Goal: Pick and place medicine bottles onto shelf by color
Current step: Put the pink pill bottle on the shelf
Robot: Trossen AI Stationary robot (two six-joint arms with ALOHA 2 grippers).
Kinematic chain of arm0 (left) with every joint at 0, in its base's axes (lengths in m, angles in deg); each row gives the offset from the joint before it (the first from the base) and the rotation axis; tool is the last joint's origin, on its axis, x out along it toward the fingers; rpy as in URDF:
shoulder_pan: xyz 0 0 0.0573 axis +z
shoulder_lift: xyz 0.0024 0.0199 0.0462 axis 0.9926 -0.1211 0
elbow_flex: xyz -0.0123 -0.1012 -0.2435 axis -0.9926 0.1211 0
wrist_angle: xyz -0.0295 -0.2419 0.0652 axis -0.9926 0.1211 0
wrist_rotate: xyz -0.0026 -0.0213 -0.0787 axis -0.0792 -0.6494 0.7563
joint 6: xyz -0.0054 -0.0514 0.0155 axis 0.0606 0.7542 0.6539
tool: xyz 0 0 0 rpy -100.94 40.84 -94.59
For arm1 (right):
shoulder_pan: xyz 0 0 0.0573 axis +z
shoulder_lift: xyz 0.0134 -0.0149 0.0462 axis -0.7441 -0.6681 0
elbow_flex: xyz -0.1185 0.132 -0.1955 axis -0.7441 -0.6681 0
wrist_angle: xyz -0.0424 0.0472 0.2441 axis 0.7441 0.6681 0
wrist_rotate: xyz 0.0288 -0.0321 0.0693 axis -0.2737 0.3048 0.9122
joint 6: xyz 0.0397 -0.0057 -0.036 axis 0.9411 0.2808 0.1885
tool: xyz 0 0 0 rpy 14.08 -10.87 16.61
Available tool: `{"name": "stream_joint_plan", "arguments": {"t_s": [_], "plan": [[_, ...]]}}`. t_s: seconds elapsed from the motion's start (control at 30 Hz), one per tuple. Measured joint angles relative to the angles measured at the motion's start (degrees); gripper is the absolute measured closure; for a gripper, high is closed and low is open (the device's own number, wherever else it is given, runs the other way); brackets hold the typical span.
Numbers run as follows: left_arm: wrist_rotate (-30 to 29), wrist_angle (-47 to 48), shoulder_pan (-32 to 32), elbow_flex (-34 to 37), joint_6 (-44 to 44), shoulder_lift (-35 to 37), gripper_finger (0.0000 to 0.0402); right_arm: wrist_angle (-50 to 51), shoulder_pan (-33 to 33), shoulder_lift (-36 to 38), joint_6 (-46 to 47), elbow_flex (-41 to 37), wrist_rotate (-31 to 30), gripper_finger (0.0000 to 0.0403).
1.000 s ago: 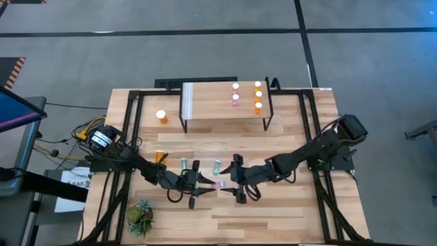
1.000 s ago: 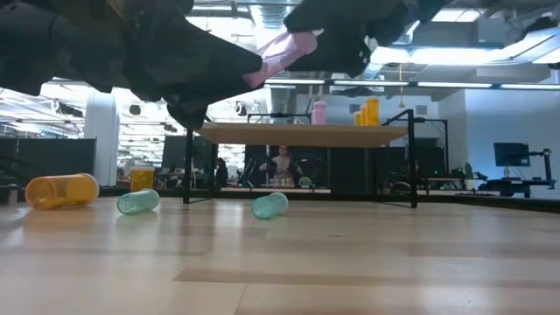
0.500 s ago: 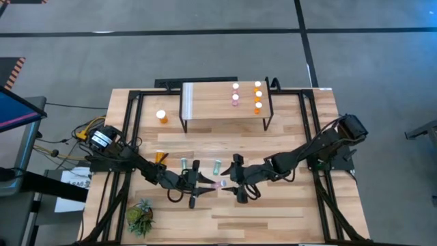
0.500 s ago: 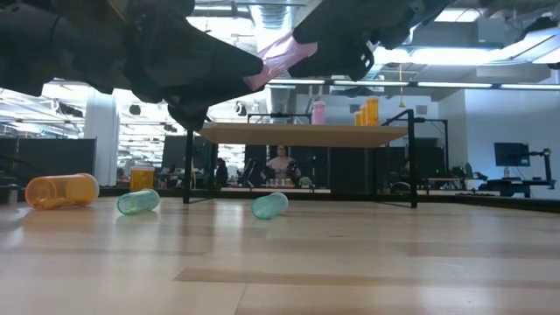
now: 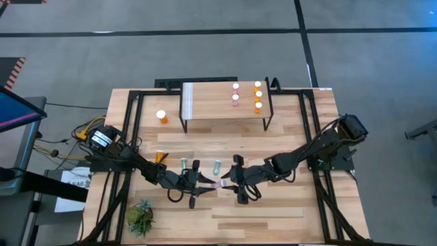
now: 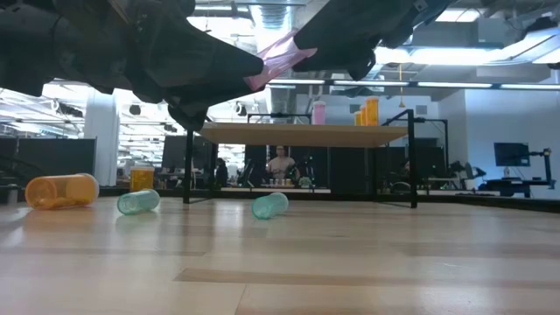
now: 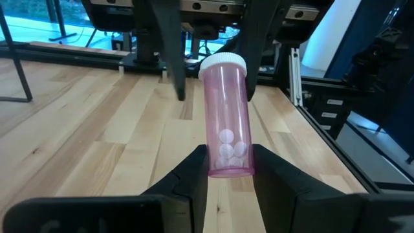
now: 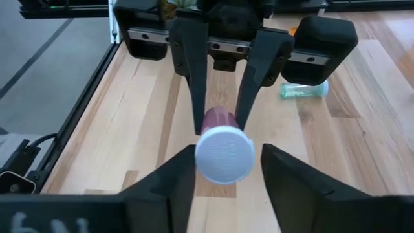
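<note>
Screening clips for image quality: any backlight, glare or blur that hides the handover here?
Low view: bright ceiling lights silhouette both arms, so only the pink bottle reads clearly. Left wrist view: evenly lit, the left pincer grips that bottle's base sharply; blue glow behind. Right wrist view: the white cap between the right pincer fingers looks soft and washed out. High view: even light, bottles on the shelf tiny.

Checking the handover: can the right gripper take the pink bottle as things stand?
Probably yes. The left gripper holds the pink bottle by its base, cap end free, and the right gripper already straddles the white cap.
</note>
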Motion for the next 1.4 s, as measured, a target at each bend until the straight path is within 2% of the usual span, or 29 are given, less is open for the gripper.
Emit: {"name": "stream_joint_plan", "arguments": {"t_s": [0.17, 0.33, 0.77, 1.07, 1.4], "plan": [[-0.1, 0.0, 0.0, 0.0, 0.2, 0.0, 0.0312, 0.0, 0.0, 0.0, 0.0, 0.0, 0.0, 0.0247], [0.0, 0.0, 0.0, 0.0, 0.7, 0.0, 0.0303, 0.0, 0.0, 0.0, -0.3, 0.0, 0.0, 0.0271], [-1.7, 2.3, 0.0, 0.0, 1.0, 0.2, 0.0198, 3.0, -0.9, 1.8, -0.1, 0.2, 0.0, 0.0265], [-10.9, 19.0, 0.0, 0.5, 4.8, 7.6, 0.0168, 20.6, -5.7, 7.7, -0.2, 5.4, -0.1, 0.0266], [-11.2, 21.1, 0.0, 0.5, 6.8, 7.9, 0.0167, 40.2, -17.6, 11.3, -2.9, 16.4, -0.1, 0.0267]]}}
